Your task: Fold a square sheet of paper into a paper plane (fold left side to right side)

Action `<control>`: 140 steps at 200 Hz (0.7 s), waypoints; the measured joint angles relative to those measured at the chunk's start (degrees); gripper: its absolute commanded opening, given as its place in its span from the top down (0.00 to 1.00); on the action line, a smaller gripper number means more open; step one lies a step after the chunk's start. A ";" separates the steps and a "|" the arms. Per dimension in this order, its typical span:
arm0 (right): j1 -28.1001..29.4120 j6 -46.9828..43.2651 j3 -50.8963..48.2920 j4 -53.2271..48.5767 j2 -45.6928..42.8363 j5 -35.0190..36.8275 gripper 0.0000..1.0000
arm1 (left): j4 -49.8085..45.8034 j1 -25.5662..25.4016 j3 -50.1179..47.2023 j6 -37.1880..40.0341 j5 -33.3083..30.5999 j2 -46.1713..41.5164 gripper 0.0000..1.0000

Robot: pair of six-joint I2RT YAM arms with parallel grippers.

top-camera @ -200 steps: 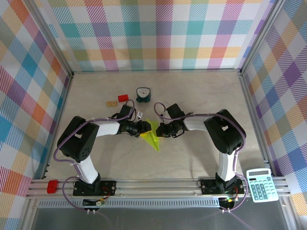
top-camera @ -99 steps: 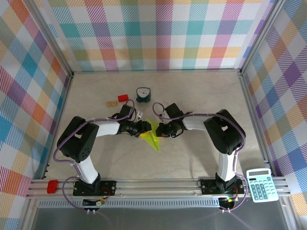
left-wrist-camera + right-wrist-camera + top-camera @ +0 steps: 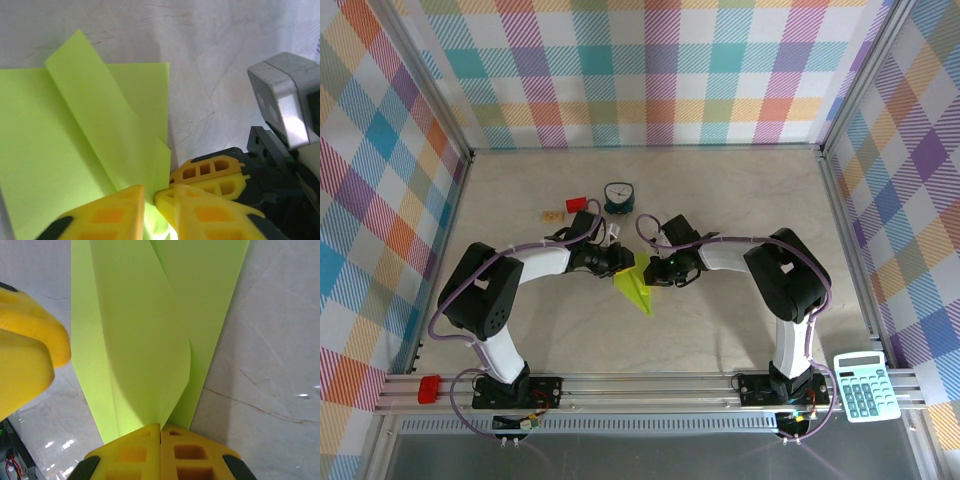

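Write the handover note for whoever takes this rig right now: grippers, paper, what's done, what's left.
Left gripper: closing just above the wide far end of the paper.
Right gripper: shut on that same end, from the other side.
Paper: mid-table, between the two grippers, with its point toward the arm bases.
Done: the sheet is already folded into a narrow pointed shape.
Left: one flap stands up, not pressed flat. Probably lay it over, crease it, then finish the plane.
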 measured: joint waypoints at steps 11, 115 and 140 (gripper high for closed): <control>0.00 0.00 0.11 -0.20 0.07 0.02 1.00 | 0.74 -0.07 0.00 -0.59 0.79 0.70 0.92; 0.00 -0.02 1.18 -1.84 0.52 0.04 1.00 | 2.91 -0.76 -0.13 -0.59 3.39 6.49 1.00; 0.00 -0.02 1.25 -1.90 0.52 0.02 1.00 | 3.61 -0.76 -0.57 -0.42 3.37 6.47 1.00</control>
